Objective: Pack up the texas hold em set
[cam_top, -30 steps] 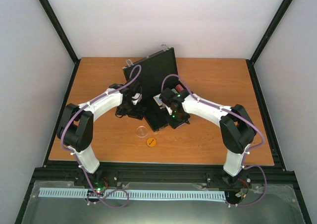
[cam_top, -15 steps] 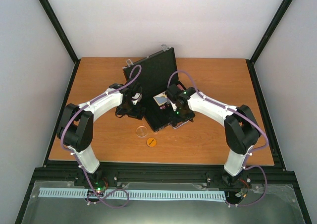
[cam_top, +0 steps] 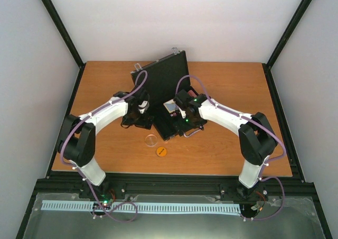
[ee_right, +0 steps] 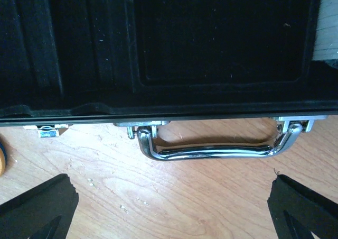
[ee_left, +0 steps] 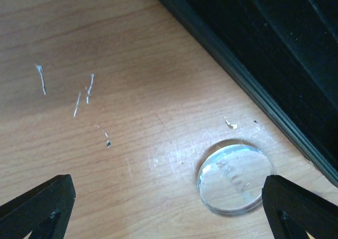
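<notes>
The set's case (cam_top: 168, 123) lies open mid-table with its lid (cam_top: 161, 77) standing up at the back, and the packing looks partly done.

The left gripper (ee_left: 168, 196) hangs spread wide and empty over bare table (ee_left: 105, 48). The clear disc (ee_left: 234, 176) lies flat just inside its right finger (ee_left: 301, 207), apart from it and just beside the case's left edge. The right gripper (ee_right: 171, 199) is also spread wide and holds nothing. It hovers over the table in front of the case, facing the chrome handle (ee_right: 211, 150) and a latch (ee_right: 47, 130). The black tray beyond them holds a pale item at its right edge in that view.

From above, the card box (cam_top: 170, 107) sits inside the case near the lid. Whether chips or dice are packed cannot be told, since the right arm covers much of the tray. None show loose on the table.

Left to do, by this reading: the clear disc and the orange disc (cam_top: 161, 152), which lies near the front of the case, must go in. Then the lid has to come down and the latches be fastened.
</notes>
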Action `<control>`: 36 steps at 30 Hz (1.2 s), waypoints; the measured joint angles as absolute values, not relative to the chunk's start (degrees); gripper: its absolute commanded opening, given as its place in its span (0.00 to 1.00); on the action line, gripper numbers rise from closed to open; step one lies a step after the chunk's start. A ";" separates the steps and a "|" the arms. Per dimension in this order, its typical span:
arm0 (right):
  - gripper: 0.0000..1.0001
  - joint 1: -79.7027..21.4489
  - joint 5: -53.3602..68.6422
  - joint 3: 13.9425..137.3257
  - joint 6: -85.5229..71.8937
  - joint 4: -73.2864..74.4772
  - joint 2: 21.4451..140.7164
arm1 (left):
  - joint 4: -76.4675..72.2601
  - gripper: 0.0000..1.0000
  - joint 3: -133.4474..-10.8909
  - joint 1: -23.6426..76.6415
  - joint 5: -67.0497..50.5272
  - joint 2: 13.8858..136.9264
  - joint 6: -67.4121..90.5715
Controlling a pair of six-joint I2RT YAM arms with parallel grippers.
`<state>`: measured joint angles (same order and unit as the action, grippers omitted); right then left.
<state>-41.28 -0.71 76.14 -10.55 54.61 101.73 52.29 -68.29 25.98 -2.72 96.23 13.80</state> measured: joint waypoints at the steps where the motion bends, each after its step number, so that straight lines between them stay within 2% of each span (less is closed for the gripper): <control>1: 1.00 -41.28 -0.84 76.20 -10.55 54.43 101.73 | 52.29 1.00 -67.77 25.98 -2.83 95.70 14.20; 5: 1.00 -41.28 -1.17 76.40 -10.50 53.91 101.71 | 52.18 0.99 -65.95 27.20 -2.52 94.11 17.17; 14: 1.00 -41.21 -3.05 74.81 -10.35 52.23 97.89 | 46.37 0.95 -62.59 37.19 -0.64 94.00 24.99; 23: 1.00 -39.72 -3.01 67.22 -11.05 50.11 87.11 | 42.68 0.93 -57.21 37.47 3.42 94.02 27.00; 36: 1.00 -39.35 -2.79 65.93 -11.88 49.98 84.62 | 37.74 0.91 -55.37 37.54 1.85 94.32 27.03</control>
